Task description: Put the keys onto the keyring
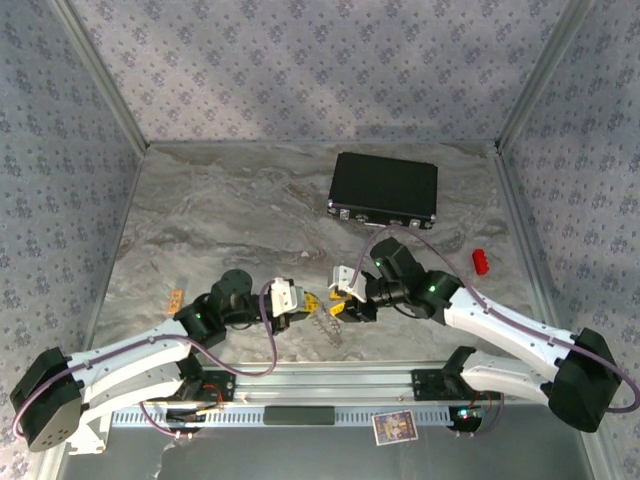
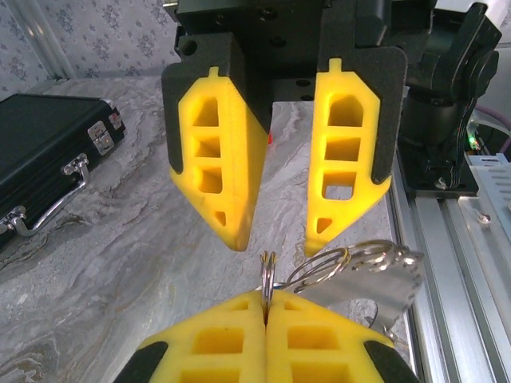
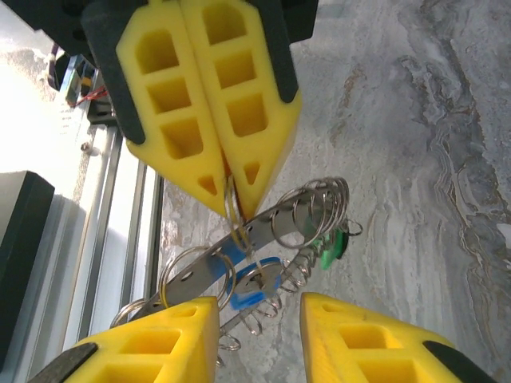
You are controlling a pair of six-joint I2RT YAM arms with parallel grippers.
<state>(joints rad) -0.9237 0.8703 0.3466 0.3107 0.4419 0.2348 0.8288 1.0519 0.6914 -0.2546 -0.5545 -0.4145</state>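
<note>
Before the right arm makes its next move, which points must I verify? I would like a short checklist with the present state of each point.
1. Left fingers shut on the ring: ok.
2. Right fingers apart and holding nothing: ok.
3. Blue key in sight, close to the right fingers: ok.
4. Green key in sight beside the metal strip: ok.
5. Both keys threaded on the ring: cannot tell.
6. Black case well away from both arms: ok.
</note>
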